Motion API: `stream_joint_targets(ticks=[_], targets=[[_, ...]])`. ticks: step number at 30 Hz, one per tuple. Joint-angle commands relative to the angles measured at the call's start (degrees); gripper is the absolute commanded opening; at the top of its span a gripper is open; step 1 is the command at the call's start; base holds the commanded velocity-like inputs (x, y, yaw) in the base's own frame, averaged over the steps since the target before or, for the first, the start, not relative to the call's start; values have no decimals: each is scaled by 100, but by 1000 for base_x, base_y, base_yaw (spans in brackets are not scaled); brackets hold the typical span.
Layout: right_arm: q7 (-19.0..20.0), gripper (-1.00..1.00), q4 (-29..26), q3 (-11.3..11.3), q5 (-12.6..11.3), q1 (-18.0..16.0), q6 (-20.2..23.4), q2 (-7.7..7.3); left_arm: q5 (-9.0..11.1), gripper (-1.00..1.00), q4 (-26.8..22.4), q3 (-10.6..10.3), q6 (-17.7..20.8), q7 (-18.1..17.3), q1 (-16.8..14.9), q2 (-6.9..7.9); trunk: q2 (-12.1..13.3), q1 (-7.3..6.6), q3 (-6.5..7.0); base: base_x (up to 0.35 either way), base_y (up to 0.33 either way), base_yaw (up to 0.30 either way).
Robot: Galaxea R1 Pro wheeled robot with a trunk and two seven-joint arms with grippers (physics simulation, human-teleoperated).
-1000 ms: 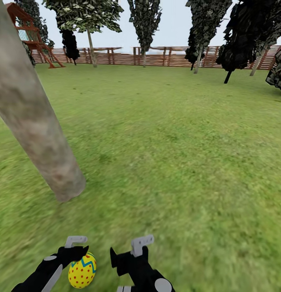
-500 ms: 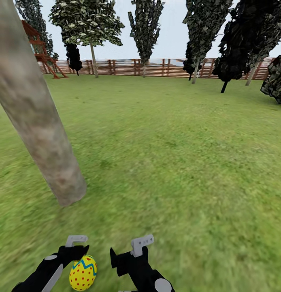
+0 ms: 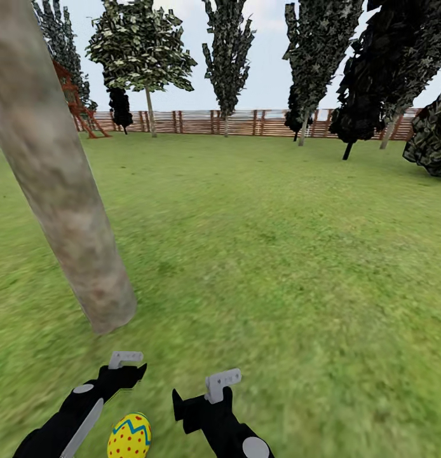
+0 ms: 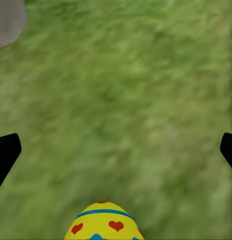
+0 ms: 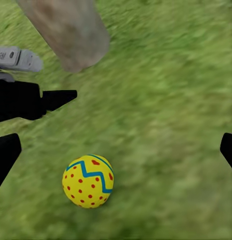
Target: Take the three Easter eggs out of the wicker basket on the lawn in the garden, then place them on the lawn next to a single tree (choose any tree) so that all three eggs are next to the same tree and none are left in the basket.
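One Easter egg [image 3: 129, 436], yellow with red dots and a blue zigzag band, lying on the lawn [image 3: 278, 254], near the foot of the tree [image 3: 61, 203] and on the robot's side of it. Thick, mottled grey-tan trunk, leaning in the head view, rooted in the grass just beyond the left gripper [image 3: 133, 367]. Left gripper above and just beyond the egg, apart from it, jaws spread wide with nothing between them; in the left wrist view the egg's top [image 4: 103, 222] low between the two dark fingertips [image 4: 5, 152], grass all around it. Right gripper [image 3: 198, 394] beside the egg, on the side away from the tree, likewise spread and empty. From the right wrist view, egg [image 5: 88, 181] resting alone on the grass, the left arm's black finger [image 5: 54, 97] between it and the trunk base [image 5: 70, 35]. Far beyond the tree, a brown slatted fence [image 3: 246, 122] with dark narrow trees [image 3: 228, 51] along it and a red play frame [image 3: 77, 105] at its end.
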Motion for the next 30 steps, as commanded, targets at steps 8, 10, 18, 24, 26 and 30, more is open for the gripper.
stream_joint_targets(ticks=[8,10,18,24,26,30], targets=[[-47,100,2,0,-84,-7,10,-2,24,100,-474,16,326,4,60,47,9,-21,173,0,0,0],[-46,100,7,-4,-88,-9,7,-2,21,100,-535,18,411,5,81,55,11,-27,217,0,0,0],[-66,100,1,0,-83,-5,11,-2,19,100,-644,28,1015,5,103,73,255,-164,369,0,0,0],[-106,100,-33,-58,-62,-5,15,6,27,100,-980,38,1807,5,104,117,495,-295,477,0,0,0],[-144,100,-37,-149,-80,-5,40,17,27,100,-1101,39,2003,5,104,135,576,-339,513,0,0,0],[-370,100,-40,-349,-241,-5,118,38,25,100,-1189,40,2147,5,104,148,736,-427,584,0,0,0]])
